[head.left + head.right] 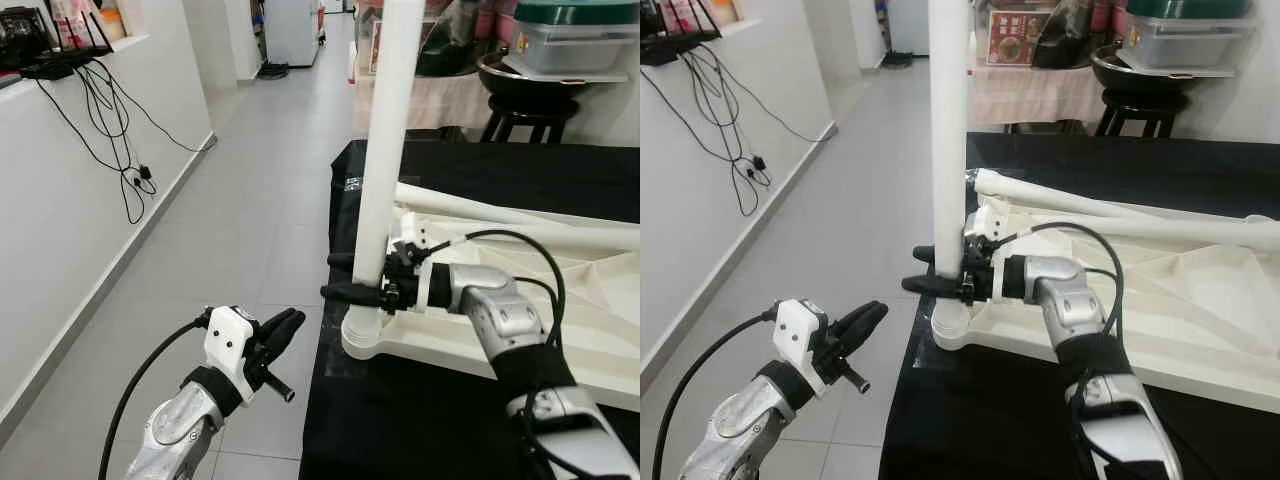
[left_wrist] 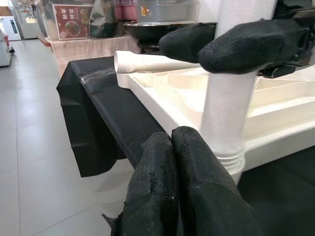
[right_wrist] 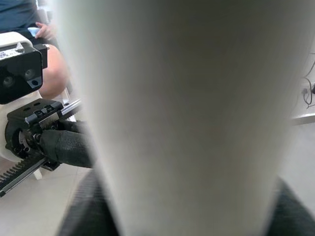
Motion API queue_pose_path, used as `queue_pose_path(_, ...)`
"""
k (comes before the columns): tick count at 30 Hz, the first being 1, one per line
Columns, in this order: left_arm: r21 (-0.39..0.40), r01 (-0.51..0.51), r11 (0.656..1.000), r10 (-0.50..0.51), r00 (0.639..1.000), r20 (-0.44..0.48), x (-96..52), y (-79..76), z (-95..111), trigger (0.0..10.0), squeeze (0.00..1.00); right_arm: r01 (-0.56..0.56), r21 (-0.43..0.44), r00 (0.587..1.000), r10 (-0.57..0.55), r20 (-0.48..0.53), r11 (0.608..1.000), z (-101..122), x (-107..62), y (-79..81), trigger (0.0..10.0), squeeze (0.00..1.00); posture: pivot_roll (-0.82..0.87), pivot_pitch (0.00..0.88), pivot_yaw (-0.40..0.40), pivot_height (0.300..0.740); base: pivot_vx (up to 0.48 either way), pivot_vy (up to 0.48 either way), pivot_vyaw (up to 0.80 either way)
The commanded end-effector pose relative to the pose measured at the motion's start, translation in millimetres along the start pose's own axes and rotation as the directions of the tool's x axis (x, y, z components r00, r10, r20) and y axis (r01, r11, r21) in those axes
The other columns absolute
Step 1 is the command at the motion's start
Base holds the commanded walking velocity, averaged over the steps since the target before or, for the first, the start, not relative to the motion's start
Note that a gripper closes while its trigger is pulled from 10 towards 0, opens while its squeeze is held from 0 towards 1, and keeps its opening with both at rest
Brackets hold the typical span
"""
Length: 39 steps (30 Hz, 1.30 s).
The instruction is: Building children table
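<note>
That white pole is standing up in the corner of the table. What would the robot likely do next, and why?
Probably turn the upright white leg further into its corner socket. The right end effector is clamped around the leg low down, just above the socket of the upside-down tabletop, while the left end effector hangs closed and free over the floor.

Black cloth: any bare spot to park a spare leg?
Bare black cloth behind the upturned tabletop, and a strip in front. Crowded at the near corner: right gripper clamps the upright leg; loose legs lie across the tabletop.
</note>
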<state>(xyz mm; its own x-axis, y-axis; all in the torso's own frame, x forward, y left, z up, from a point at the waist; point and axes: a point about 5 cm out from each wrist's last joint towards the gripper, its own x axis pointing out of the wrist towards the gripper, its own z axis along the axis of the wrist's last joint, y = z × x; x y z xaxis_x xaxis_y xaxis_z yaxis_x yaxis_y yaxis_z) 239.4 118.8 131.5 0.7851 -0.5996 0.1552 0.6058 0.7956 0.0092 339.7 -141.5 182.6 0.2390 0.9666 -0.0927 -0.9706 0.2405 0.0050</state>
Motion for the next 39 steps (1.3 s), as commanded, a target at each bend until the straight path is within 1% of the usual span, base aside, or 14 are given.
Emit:
queue_pose_path(1, -0.011, 0.002, 1.0, -0.002, 1.0, -0.015, -1.9, -1.1, -4, 10.0, 0.0, -0.039, 0.002, 0.999, 0.039, 0.01, 0.999, 1, 3.0, 0.2, 0.0, 0.0, -0.03, 0.0, 0.024, 0.74, 0.0, 0.0, 0.0)
queue_pose_path(12, -0.015, 0.001, 1.0, -0.001, 1.0, -0.008, -2.7, -2.5, -2, 10.0, 0.0, 0.289, 0.015, 0.957, -0.289, 0.031, 0.957, -22, 4.5, 12.0, 0.0, 0.0, -0.05, 0.0, 0.005, 0.74, 0.0, 0.0, 0.0)
queue_pose_path(13, -0.015, 0.0, 1.0, 0.0, 1.0, -0.007, -3.4, -2.1, -2, 10.0, 0.0, 0.542, 0.102, 0.83, -0.55, 0.088, 0.834, -28, 9.2, 11.8, 0.0, 0.0, -0.05, 0.002, 0.002, 0.74, 0.0, 0.0, 0.0)
queue_pose_path(14, -0.015, 0.0, 1.0, 0.0, 1.0, -0.007, -3.4, -2.1, -2, 10.0, 0.0, 0.542, 0.102, 0.83, -0.55, 0.088, 0.834, -28, 9.2, 11.8, 0.0, 0.0, -0.05, 0.002, 0.002, 0.74, 0.0, 0.0, 0.0)
queue_pose_path(15, -0.014, -0.001, 1.0, 0.001, 1.0, -0.006, -4.1, -1.3, -1, 10.0, 0.0, 0.771, 0.236, 0.592, -0.802, 0.077, 0.592, -40, 7.8, 12.3, 0.0, 0.0, -0.07, 0.005, 0.0, 0.74, 0.0, 0.0, 0.0)
queue_pose_path(16, -0.012, -0.006, 1.0, 0.006, 1.0, -0.002, -4.5, -0.6, -1, 10.0, 0.0, 0.87, 0.214, 0.469, -0.879, -0.086, 0.444, -67, 6.7, 28.7, 0.0, 0.0, -0.07, 0.006, 0.0, 0.74, 0.0, 0.0, 0.0)
queue_pose_path(20, -0.004, -0.012, 1.0, 0.012, 1.0, 0.0, -5.0, -0.1, -1, 10.0, 0.0, 0.801, -0.007, 0.598, -0.8, -0.046, 0.599, -59, 12.3, 30.8, 0.0, 0.0, -0.08, 0.0, 0.01, 0.74, 0.0, 0.0, 0.0)
queue_pose_path(26, -0.013, -0.009, 1.0, 0.009, 1.0, 0.001, -4.7, 0.3, -2, 10.0, 0.0, 0.762, -0.048, 0.644, -0.763, -0.05, 0.646, -56, 21.1, 30.7, 0.0, 0.0, -0.07, 0.0, 0.005, 0.74, 0.0, 0.0, 0.0)
queue_pose_path(27, -0.008, -0.014, 1.0, 0.014, 1.0, 0.002, -4.9, 0.3, -2, 10.0, 0.0, 0.77, -0.051, 0.635, -0.772, -0.043, 0.636, -53, 20.7, 31.7, 1.1, 0.0, -0.06, 0.0, 0.002, 0.74, 0.0, 0.0, 0.0)
queue_pose_path(28, -0.005, -0.017, 1.0, 0.017, 1.0, 0.002, -5.0, 0.3, -2, 10.0, 0.0, 0.782, -0.024, 0.621, -0.783, -0.04, 0.622, -53, 18.4, 31.5, 10.0, 0.0, -0.06, 0.0, 0.007, 0.74, 0.0, 0.0, 0.0)
queue_pose_path(29, -0.004, -0.016, 1.0, 0.016, 1.0, 0.001, -4.8, 0.2, -2, 10.0, 0.0, 0.803, -0.003, 0.596, -0.802, -0.038, 0.596, -52, 17.2, 31.9, 10.0, 0.0, -0.06, 0.0, 0.007, 0.74, 0.0, 0.0, 0.0)
queue_pose_path(30, -0.007, -0.013, 1.0, 0.013, 1.0, 0.0, -4.5, -0.1, -2, 10.0, 0.0, 0.799, 0.024, 0.602, -0.798, -0.027, 0.601, -49, 17.4, 31.8, 10.0, 0.2, -0.06, 0.0, 0.012, 0.74, 0.0, 0.0, 0.0)
queue_pose_path(31, -0.012, -0.007, 1.0, 0.007, 1.0, -0.002, -4.1, -0.4, -2, 10.0, 0.0, 0.756, 0.064, 0.653, -0.758, -0.003, 0.651, -43, 21.7, 32.3, 10.0, 1.0, -0.06, 0.0, 0.015, 0.74, 0.0, 0.0, 0.0)
queue_pose_path(39, -0.015, 0.003, 1.0, -0.003, 1.0, -0.008, -3.4, -0.5, -3, 10.0, 0.0, 0.391, 0.088, 0.913, -0.398, 0.087, 0.916, -25, 33.1, 38.1, 10.0, 1.0, -0.05, 0.0, 0.023, 0.74, 0.0, 0.0, 0.0)
